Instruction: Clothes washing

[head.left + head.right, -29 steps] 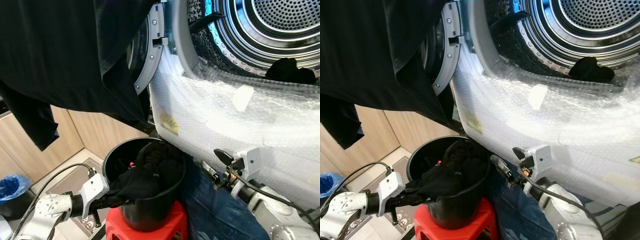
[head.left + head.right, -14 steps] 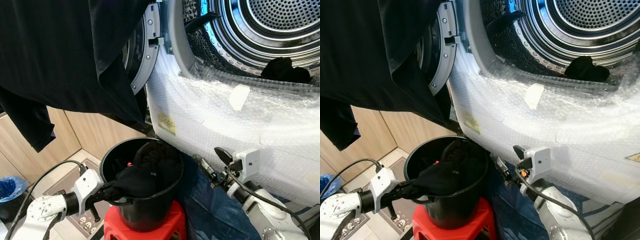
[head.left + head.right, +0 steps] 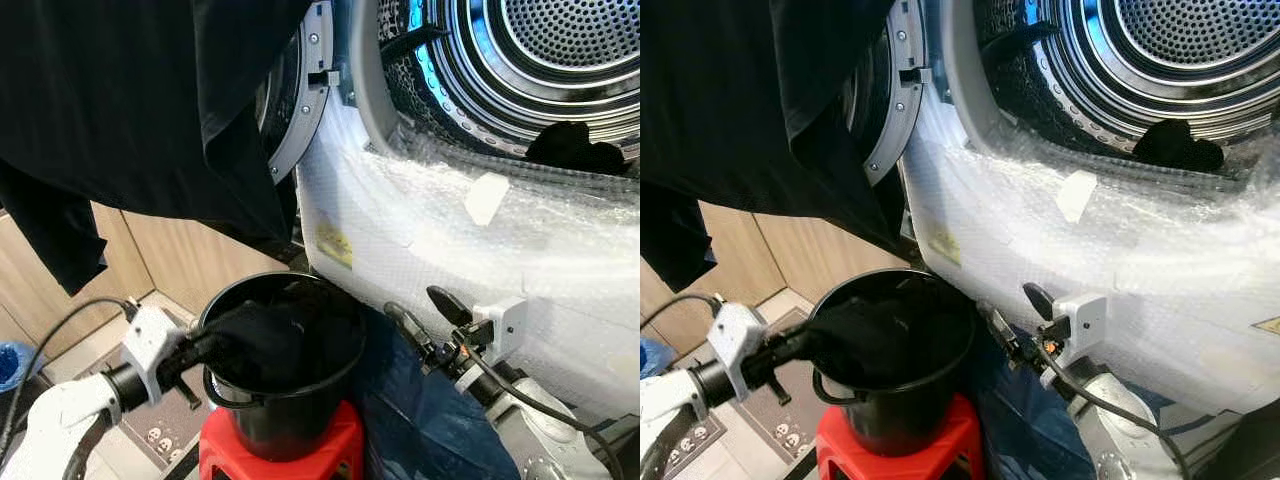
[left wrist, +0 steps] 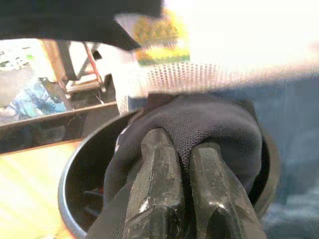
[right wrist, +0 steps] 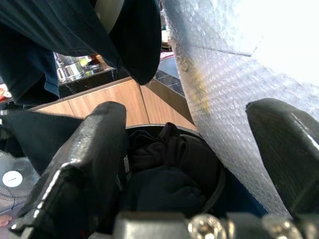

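Left eye view: the left gripper (image 3: 205,345) reached over the rim of the black bucket (image 3: 285,420), which stood on a red stool (image 3: 275,462) just beside the bubble-wrapped washing machine (image 3: 470,240); its fingers were pinched on a fold of the dark garment (image 3: 265,335) lying in the bucket. A second dark item (image 3: 575,148) lay at the lip of the open drum (image 3: 545,60), and a black shirt (image 3: 130,110) hung over the open door. Right eye view: the right gripper (image 3: 1012,318) hovered spread and empty between bucket and machine. Left wrist view: both fingers (image 4: 154,184) clamped a bunched ridge of mesh-like fabric. Right wrist view: the wide-apart fingers (image 5: 82,169) framed the clothes in the bucket. The garment appeared light, limp and prone to trailing; a grip on a thick gathered fold, as here, would probably hold better than one on a single edge.
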Motion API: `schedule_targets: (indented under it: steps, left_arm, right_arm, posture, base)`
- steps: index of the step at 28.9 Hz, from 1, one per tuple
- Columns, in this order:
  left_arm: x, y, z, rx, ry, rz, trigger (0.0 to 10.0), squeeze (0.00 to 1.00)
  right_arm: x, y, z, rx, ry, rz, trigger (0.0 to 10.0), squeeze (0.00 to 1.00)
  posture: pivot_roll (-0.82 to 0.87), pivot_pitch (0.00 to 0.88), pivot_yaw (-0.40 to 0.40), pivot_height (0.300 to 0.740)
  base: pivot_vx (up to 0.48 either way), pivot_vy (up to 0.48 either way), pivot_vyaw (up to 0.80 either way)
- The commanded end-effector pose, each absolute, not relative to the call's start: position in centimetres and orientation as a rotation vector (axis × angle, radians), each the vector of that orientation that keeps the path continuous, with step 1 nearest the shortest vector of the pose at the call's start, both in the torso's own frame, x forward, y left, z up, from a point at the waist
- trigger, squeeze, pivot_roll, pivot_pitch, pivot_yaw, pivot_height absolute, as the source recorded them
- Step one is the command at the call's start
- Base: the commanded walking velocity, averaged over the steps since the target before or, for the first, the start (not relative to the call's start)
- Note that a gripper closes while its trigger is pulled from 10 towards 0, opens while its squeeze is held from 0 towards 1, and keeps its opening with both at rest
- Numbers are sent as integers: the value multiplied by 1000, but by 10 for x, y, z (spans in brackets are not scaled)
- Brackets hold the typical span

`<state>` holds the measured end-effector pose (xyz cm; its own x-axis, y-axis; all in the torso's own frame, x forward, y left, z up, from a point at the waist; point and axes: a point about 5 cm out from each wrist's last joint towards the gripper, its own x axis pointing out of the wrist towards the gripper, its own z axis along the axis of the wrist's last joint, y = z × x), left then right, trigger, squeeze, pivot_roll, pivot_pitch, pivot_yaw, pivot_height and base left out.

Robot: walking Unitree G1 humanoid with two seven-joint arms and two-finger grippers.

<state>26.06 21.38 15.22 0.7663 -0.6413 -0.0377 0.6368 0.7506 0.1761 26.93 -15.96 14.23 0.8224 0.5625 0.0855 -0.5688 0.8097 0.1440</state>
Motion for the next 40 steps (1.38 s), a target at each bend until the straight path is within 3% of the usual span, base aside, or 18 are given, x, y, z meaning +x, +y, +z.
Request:
schedule_targets:
  steps: [1,6,16,20,28,32,33,40]
  left_arm:
    - [264,209,185,183,-131,-727,10000,0]
    - [260,192,225,104,-230,-855,10000,0]
    - [251,172,250,8,-275,-997,10000,0]
    - [259,157,277,-55,-374,-1096,10000,0]
    - [286,140,284,-78,-383,-1095,10000,0]
    - [293,123,280,-70,-368,-1135,10000,0]
    - [297,107,278,-78,-362,-1186,10000,0]
    - [309,80,280,-102,-378,-1220,10000,0]
  right_arm:
    - [269,-158,156,155,-106,640,10000,0]
    - [269,-160,157,130,-116,661,10000,0]
    - [270,-162,157,126,-126,667,10000,0]
    - [264,-160,159,111,-143,721,10000,0]
    - [250,-157,156,34,-100,870,10000,0]
    - [248,-152,157,28,-112,878,10000,0]
    - [247,-147,155,13,-114,882,10000,0]
    - [252,-138,157,-19,-130,832,10000,0]
  posture:
    - [-17,14,-12,740]
    - [-26,0,-10,740]
    - [-35,0,-4,740]
    - [-52,0,8,740]
    - [-79,0,29,740]
    - [-92,0,44,740]
    - [-95,0,56,740]
    - [-106,0,78,740]
  base:
    - [0,0,0]
    - [0,0,0]
    - [0,0,0]
    - [0,0,0]
    - [0,0,0]
    - [0,0,0]
    - [0,0,0]
    - [0,0,0]
